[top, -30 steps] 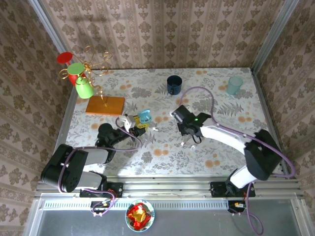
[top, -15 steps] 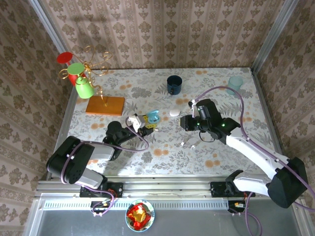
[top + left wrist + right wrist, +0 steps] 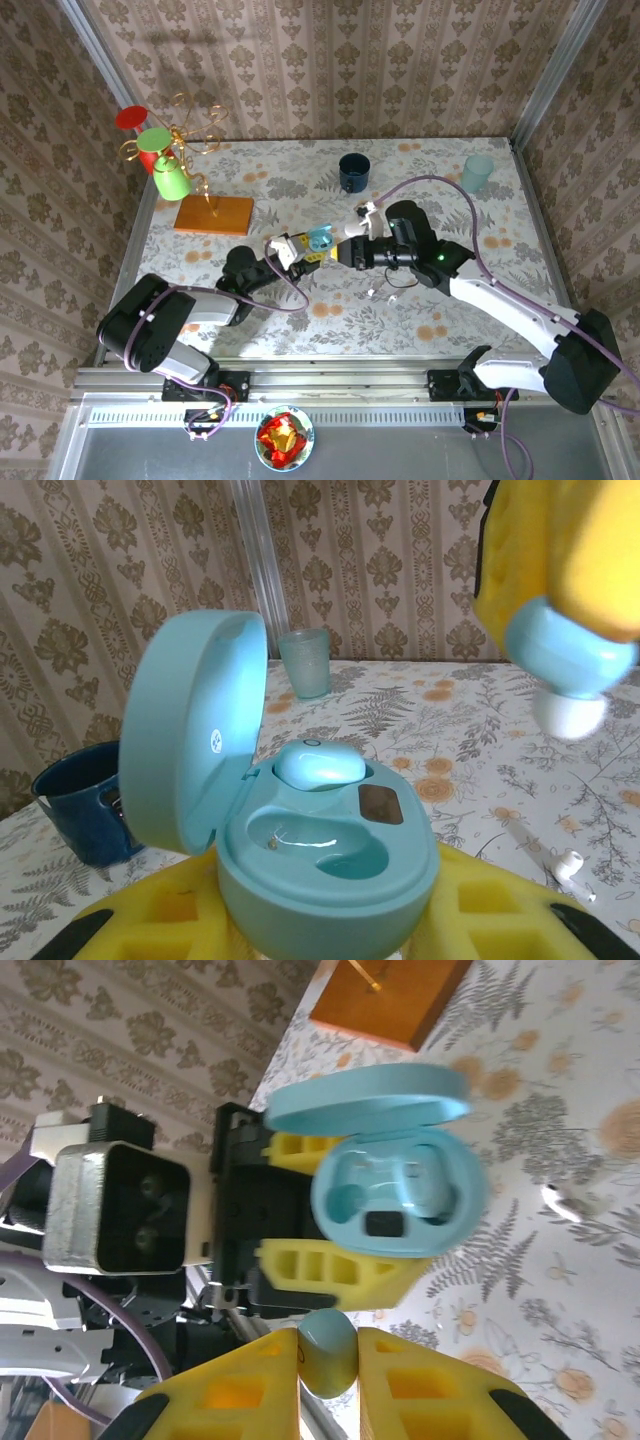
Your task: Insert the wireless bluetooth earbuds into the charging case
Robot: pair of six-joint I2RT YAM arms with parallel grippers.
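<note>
Floral-printed worktop (image 3: 330, 330), walled in patterned paper, is seen from above; left of centre in that frame the left claw (image 3: 305, 252) is clamped on the pale blue charging case (image 3: 320, 238), whose lid (image 3: 190, 730) is swung open. In the left wrist view a seated earbud (image 3: 318, 763) is found in the far socket, while the near socket (image 3: 315, 838) is left bare. Just right of the case in the overhead frame, and apart from it, the right claw (image 3: 345, 252) is closed on the held earbud (image 3: 327, 1348), also pale blue. In the right wrist view the case is placed directly above that claw in the frame, its long axis laid across, with the bare socket toward the left of the cavity; a short advance biased leftward is judged to be called for. Lower right of the case in the overhead frame, small clear tubes with white caps are left on the worktop.
</note>
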